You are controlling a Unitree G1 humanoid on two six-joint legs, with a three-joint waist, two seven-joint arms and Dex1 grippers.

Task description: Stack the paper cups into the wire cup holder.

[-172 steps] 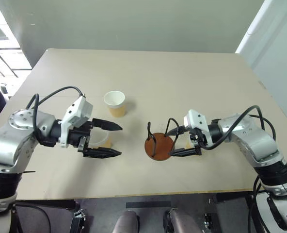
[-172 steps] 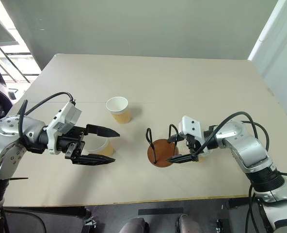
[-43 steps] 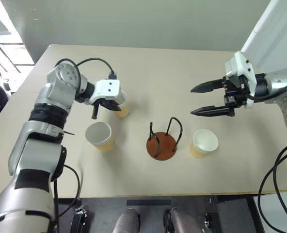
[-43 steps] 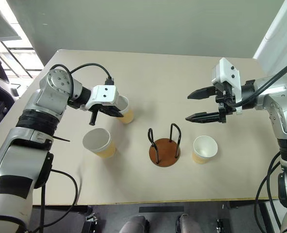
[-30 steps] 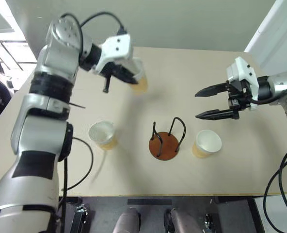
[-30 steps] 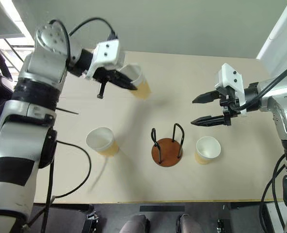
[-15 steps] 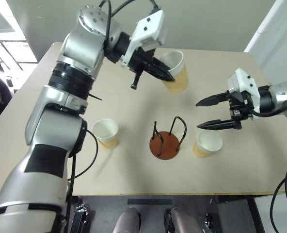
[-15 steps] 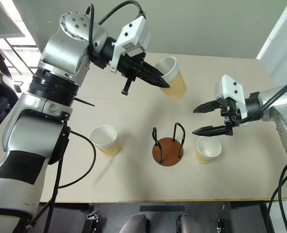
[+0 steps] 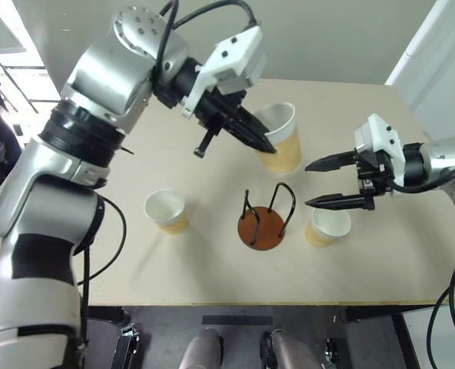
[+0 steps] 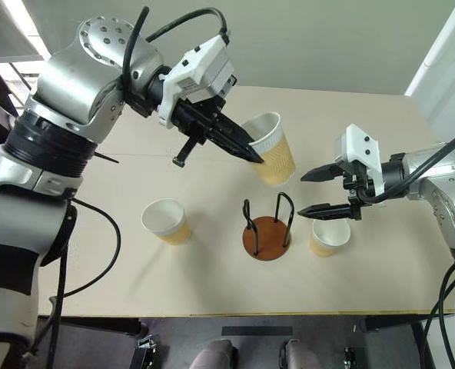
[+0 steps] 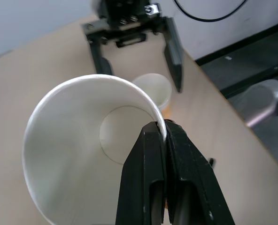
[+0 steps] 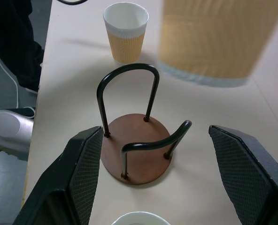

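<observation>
Left wrist view: left gripper (image 11: 163,136) pinches 1 paper cup's (image 9: 280,138) rim — fingers clamped on its wall — carrying it above the empty wire cup holder (image 9: 264,222). Right gripper (image 9: 313,183) waits spread over another cup (image 9: 325,227); the 3rd cup (image 9: 166,212) stands on the table (image 9: 97,261).

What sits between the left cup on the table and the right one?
In the left eye view, the wire holder stands between the left cup and the right cup, with bare table on either side of it.
</observation>
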